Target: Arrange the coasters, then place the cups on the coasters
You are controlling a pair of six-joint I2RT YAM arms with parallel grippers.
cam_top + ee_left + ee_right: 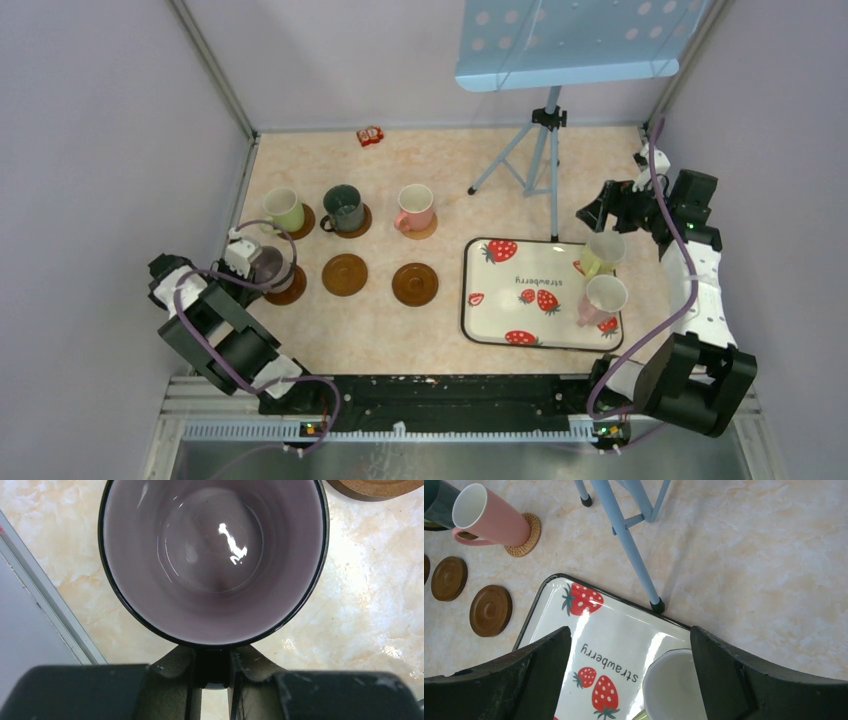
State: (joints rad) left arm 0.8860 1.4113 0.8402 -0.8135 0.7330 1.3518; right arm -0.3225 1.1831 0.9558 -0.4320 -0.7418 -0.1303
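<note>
1. The mauve cup (pixel 215 560) stands upright at the front-left of the coaster grid, mouth up and its pale inside bare. It sits over the front-left coaster (pixel 291 291), whose brown edge shows past its near side. Whether it rests on the coaster or hangs just above cannot be told.
2. The left gripper (pixel 214 674) is pressed almost together, pinching the mauve cup's dark handle between its fingers (pixel 172 672).
3. The other two front-row coasters, the middle coaster (pixel 345 274) and the front-right coaster (pixel 415 284), lie flat with nothing on them.
4. In the back row each coaster carries an upright cup: the yellow-green cup (pixel 283 209) on the left, the dark green cup (pixel 343 208) in the middle, and the pink cup (pixel 415 207) on the right, on a tan woven coaster (pixel 526 537).
5. To the right of the grid lies the white strawberry-print tray (pixel 485 300). Near its right side stand two more cups: a second yellow-green cup (pixel 603 252) farther back and a light pink cup (pixel 603 298) nearer the arms.
6. The right gripper (pixel 630 645) hangs above the tray's far right part with its jaws spread wide and nothing between them; a cup's pale rim shows just below it.
7. All this sits on the marbled beige worktop (pixel 440 330). A light blue tripod (pixel 535 160) stands behind the tray, carrying a blue perforated panel (pixel 570 40), and a small red object (pixel 370 135) lies at the far edge.
</note>
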